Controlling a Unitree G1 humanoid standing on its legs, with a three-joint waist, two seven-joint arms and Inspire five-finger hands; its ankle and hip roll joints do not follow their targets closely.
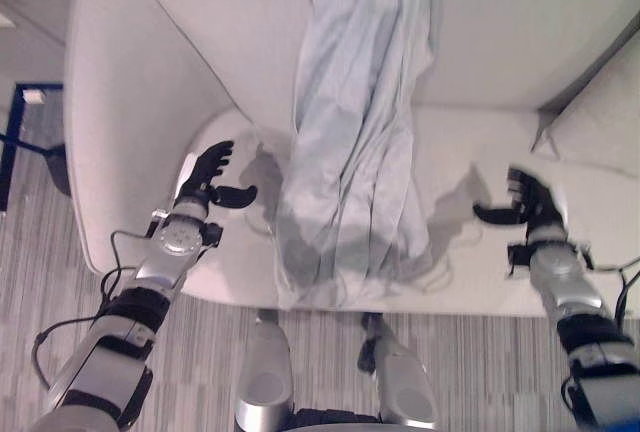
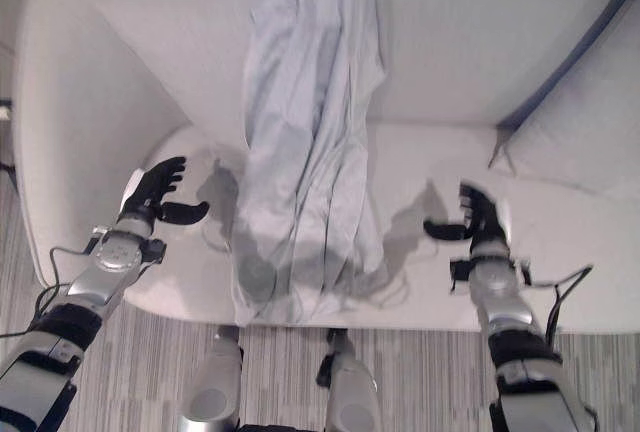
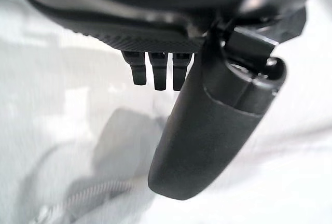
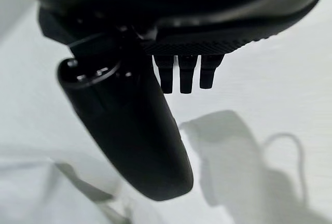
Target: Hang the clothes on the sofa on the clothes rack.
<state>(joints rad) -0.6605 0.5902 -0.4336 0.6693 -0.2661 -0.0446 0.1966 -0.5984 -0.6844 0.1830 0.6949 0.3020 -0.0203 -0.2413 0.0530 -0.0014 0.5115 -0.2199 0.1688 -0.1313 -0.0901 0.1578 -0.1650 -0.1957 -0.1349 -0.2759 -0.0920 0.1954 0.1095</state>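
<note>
A pale blue-grey garment (image 1: 350,152) drapes down the white sofa's backrest and over its seat (image 1: 470,282) to the front edge. My left hand (image 1: 205,180) hovers over the seat left of the garment, open, thumb pointing toward the cloth, holding nothing. Right of the garment my right hand (image 1: 530,202) also stands open and empty above the seat. The left wrist view shows straight fingers (image 3: 155,71) and the thumb over the cushion; the right wrist view shows the right hand's fingers (image 4: 184,73) straight too.
A cushion (image 1: 600,122) leans in the sofa's right corner. The sofa's left armrest (image 1: 110,122) rises beside my left arm. Striped grey carpet (image 1: 470,372) lies in front. A dark blue frame (image 1: 15,132) stands on the floor at far left.
</note>
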